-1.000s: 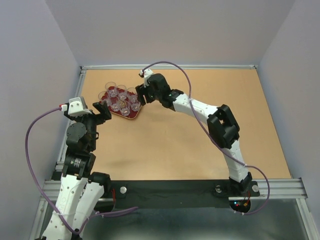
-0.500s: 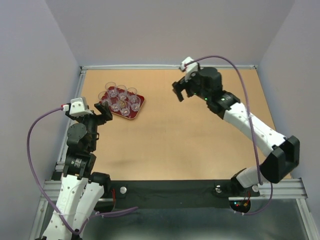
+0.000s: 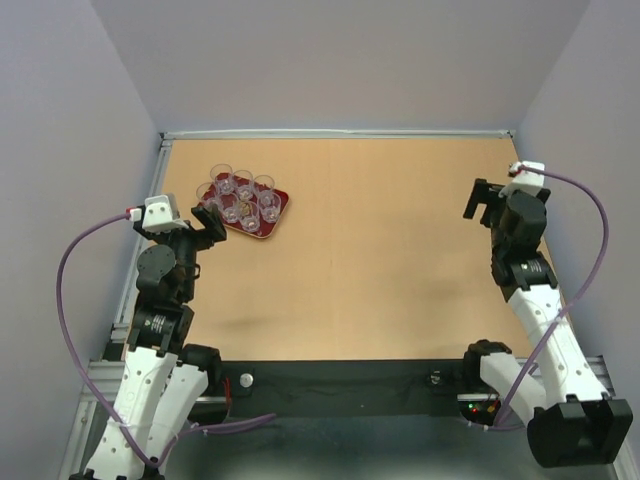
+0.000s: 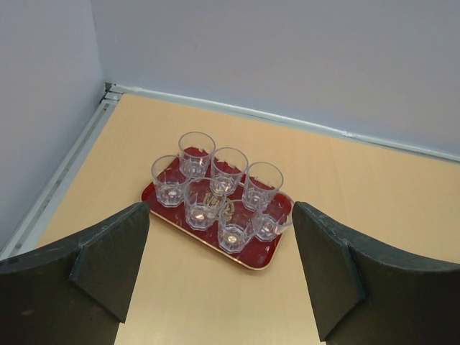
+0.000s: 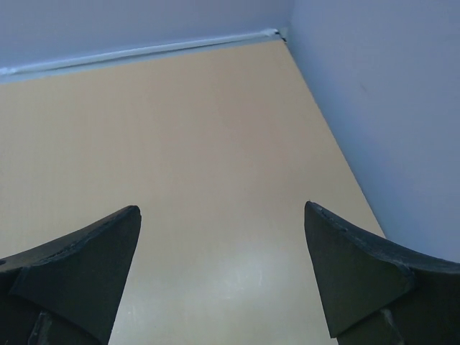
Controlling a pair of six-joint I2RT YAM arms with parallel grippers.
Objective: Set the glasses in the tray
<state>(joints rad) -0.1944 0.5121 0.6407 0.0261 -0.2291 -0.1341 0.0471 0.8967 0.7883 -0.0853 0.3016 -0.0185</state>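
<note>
7 glasses (image 4: 228, 171) in tray (image 4: 253, 251), far-left on table (image 3: 380, 260), beyond left pincer (image 3: 210, 215).

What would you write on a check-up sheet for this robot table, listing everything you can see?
Surface: tan table, smooth, no spills seen.
Job's things: seven glasses stand upright, packed close together in the dark red tray at the far left.
Clutter: nothing seen.
Grippers: left gripper open and empty, just short of the tray; right gripper open and empty, by the right edge.
Cables: left cable and right cable, both purple, loop from the wrists, away from the glasses.
Surroundings: plain pale walls on three sides; metal rail along the near edge.
</note>
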